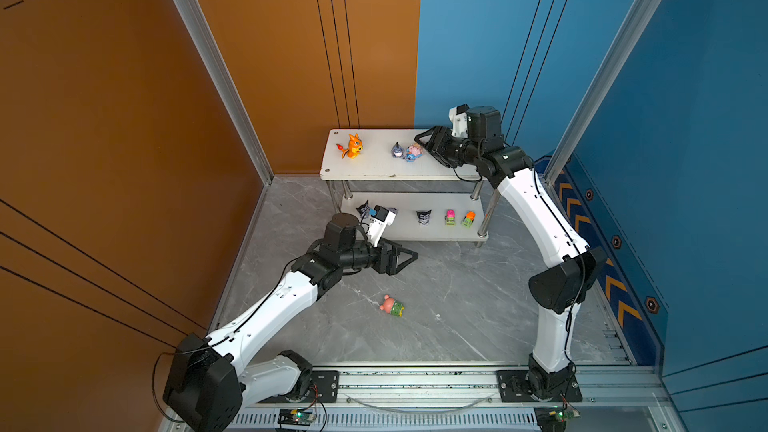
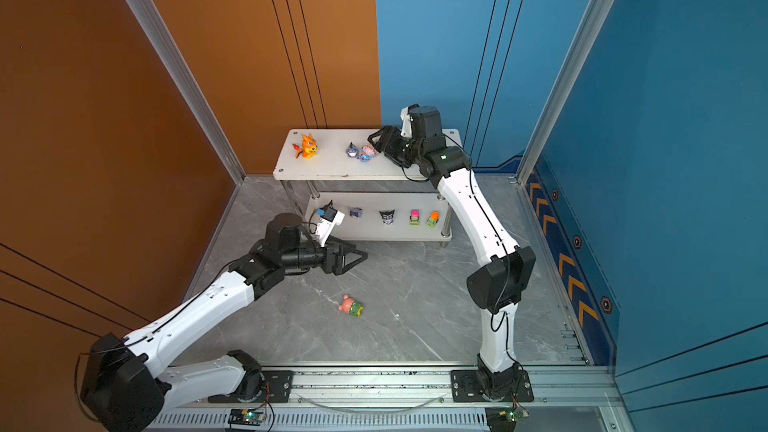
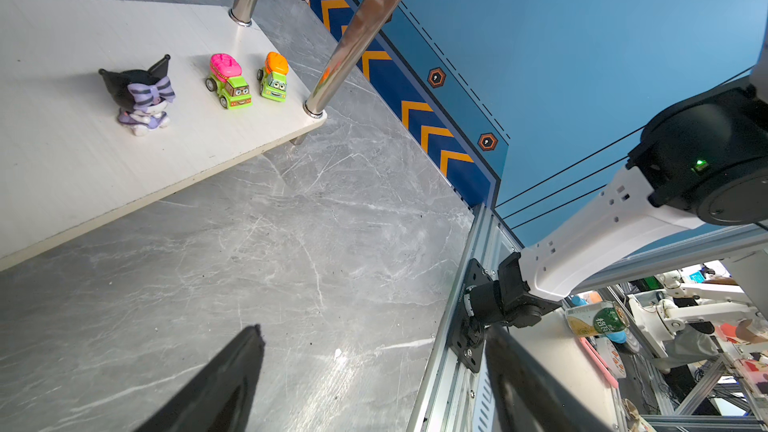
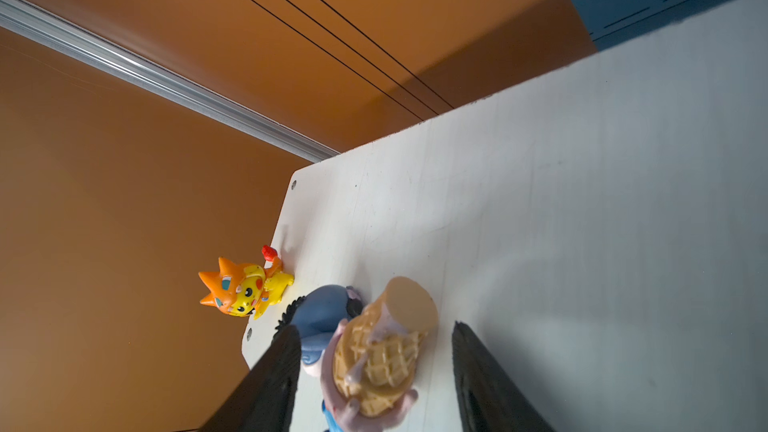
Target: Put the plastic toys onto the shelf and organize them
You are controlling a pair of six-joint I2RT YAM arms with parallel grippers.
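The shelf stands at the back. On its top board are the orange dragon, the grey-blue donkey and the blue creature on a cone, which lies on its side against the donkey. My right gripper is open around that cone, with a gap on each side. The lower board holds black-purple imps, a pink car and an orange car. The pink bear lies tipped on the floor. My left gripper hovers open and empty in front of the lower board, beyond the bear.
A chrome leg rises at the lower board's corner beside the cars. The left wrist camera hides part of the lower board's left end in both top views. An aluminium rail runs along the front, and walls close in on both sides.
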